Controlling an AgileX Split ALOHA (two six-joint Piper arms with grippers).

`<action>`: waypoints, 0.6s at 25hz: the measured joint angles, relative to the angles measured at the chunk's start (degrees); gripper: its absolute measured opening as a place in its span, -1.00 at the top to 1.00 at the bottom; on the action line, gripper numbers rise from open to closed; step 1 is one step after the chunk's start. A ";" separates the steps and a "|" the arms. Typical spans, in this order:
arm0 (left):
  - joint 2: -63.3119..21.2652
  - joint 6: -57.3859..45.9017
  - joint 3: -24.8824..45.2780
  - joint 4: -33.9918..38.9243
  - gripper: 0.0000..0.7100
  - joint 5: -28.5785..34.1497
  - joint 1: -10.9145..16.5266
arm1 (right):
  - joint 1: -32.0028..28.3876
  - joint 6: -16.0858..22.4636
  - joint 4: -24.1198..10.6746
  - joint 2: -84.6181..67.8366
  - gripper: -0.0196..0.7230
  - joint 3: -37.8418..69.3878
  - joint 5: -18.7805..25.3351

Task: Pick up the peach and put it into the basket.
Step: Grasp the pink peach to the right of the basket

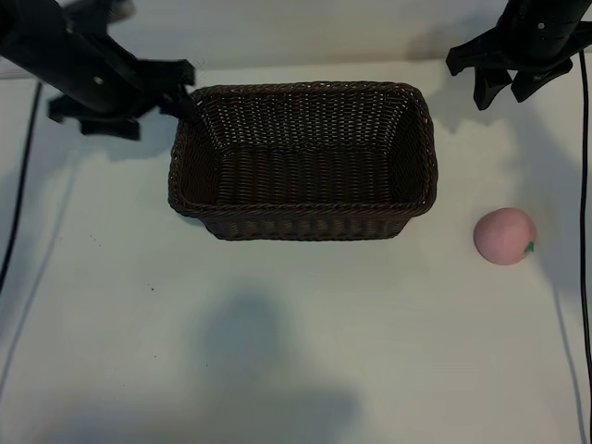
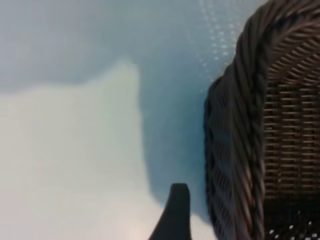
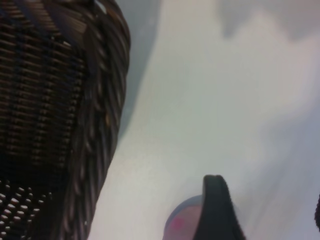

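The pale-pink peach lies on the white table to the right of the basket, its green stem mark facing the front right. The dark-brown wicker basket stands at the middle back with nothing showing inside. My left gripper hovers open by the basket's far left corner. In the left wrist view a single finger shows beside the basket wall. My right gripper hangs open above the table behind the peach, holding nothing. In the right wrist view the peach peeks out behind one finger.
Black cables run down the table's left edge and right edge. White tabletop stretches in front of the basket, with soft shadows on it.
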 joint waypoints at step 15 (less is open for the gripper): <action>-13.47 -3.31 0.00 14.33 -0.77 13.29 0.00 | 0.00 0.00 0.00 0.00 -0.31 0.00 0.49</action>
